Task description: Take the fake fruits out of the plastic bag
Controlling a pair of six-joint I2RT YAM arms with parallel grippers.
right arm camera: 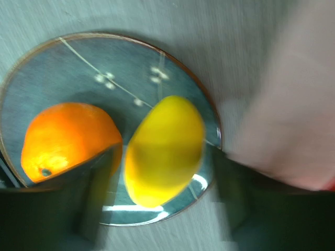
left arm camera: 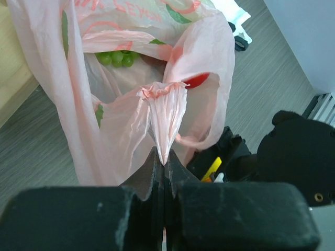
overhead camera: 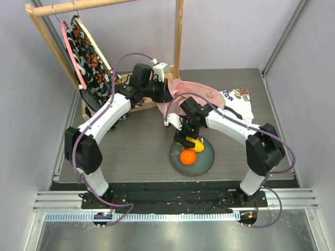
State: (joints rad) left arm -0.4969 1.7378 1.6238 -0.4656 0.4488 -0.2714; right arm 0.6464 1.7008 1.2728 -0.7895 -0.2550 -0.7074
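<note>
The pink plastic bag [overhead camera: 196, 91] lies at the back of the table. My left gripper [overhead camera: 166, 93] is shut on a bunched loop handle of the bag [left arm camera: 165, 112] and holds it up. Inside the bag I see green grapes [left arm camera: 116, 57] and a red apple [left arm camera: 198, 80]. My right gripper [overhead camera: 189, 141] is just above the grey plate [overhead camera: 207, 157]. Its jaws stand apart, with the yellow mango [right arm camera: 165, 149] between them and a gap on each side. The orange [right arm camera: 65, 138] lies on the plate [right arm camera: 78, 68] beside it. The right wrist view is blurred.
A white-and-navy printed cloth [overhead camera: 238, 102] lies beside the bag at the right. A wooden rack [overhead camera: 179, 36] stands at the back left, with a patterned cloth on a pink hanger [overhead camera: 89, 57]. Walls close in on both sides.
</note>
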